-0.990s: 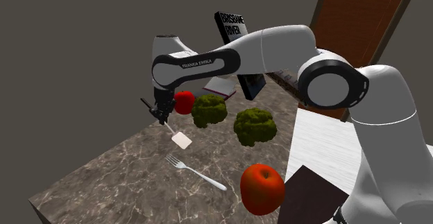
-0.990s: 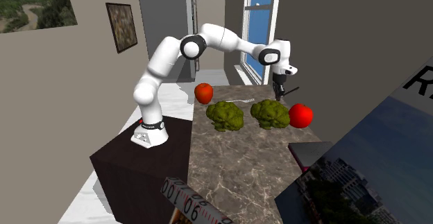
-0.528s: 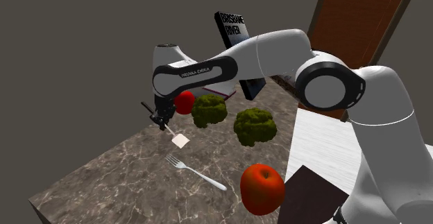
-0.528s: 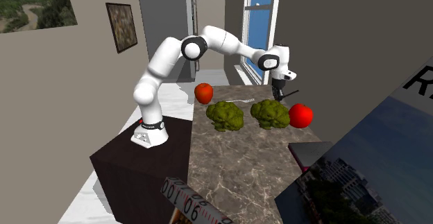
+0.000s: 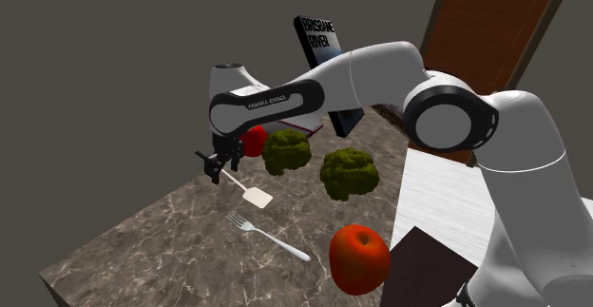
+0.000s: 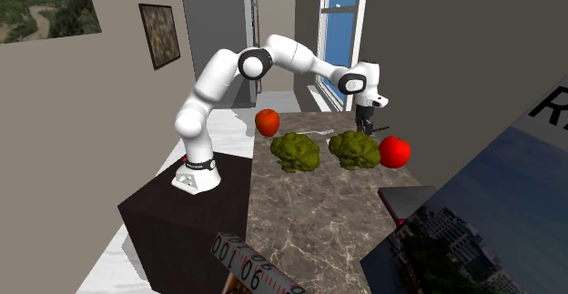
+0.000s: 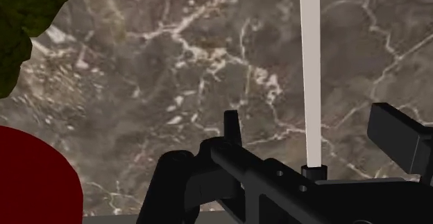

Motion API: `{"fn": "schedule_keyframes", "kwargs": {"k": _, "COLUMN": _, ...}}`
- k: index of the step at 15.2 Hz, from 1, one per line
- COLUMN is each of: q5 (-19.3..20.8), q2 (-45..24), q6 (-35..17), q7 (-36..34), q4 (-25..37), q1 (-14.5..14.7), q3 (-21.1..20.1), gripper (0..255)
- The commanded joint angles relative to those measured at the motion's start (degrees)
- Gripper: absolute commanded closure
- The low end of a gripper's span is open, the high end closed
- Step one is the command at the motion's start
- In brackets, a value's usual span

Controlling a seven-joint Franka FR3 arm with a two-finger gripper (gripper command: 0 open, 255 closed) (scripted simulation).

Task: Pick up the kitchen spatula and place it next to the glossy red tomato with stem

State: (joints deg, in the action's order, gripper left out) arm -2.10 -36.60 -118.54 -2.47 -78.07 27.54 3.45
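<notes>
here, nearest the shoulder camera: one stand (image 5: 425, 275), a dark brown box, matte, set beside a counter (image 5: 143, 253) of grey-brown marble pattern with pale veins and a smooth top. on the counter, going outward:
- one apple (image 5: 359, 258), red, round, glossy.
- one fork (image 5: 269, 237), pale and slim, lying flat.
- one spatula (image 5: 253, 196), with a flat white squarish blade down at the marble and a thin white handle running back to the gripper (image 5: 219, 165).
- the gripper is all black; its fingers (image 7: 396, 134) stand apart with the handle passing between them, and in the wrist view neither touches it.
- the spatula sits just beside the tomato (image 5: 253, 141), on its near side; the tomato is glossy red and round.
- one broccoli head (image 5: 286, 151) next to a second broccoli head (image 5: 349, 173), both lumpy and dull green.
- one book (image 5: 315, 37), upright, dark cover, black lettering.

room: a plain grey-brown wall (image 5: 95, 67) and a brown panelled door (image 5: 494, 39). in the second exterior view, a blue window (image 6: 343, 28), a grey fridge (image 6: 217, 37) and a framed picture (image 6: 159, 35).
</notes>
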Motion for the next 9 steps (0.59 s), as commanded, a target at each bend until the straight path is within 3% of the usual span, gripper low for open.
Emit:
{"fn": "schedule_keyframes", "kwargs": {"k": 1, "q5": 0.0, "q2": -0.1, "q6": 0.1, "q7": 0.0, "q4": 0.0, "q1": 0.0, "q3": 0.0, "gripper": 0}}
{"fn": "schedule_keyframes", "kwargs": {"k": 9, "q5": 0.2, "q2": 2.6, "q6": 5.7, "q7": -0.2, "q4": 3.0, "q1": 0.1, "q3": 0.1, "gripper": 0}}
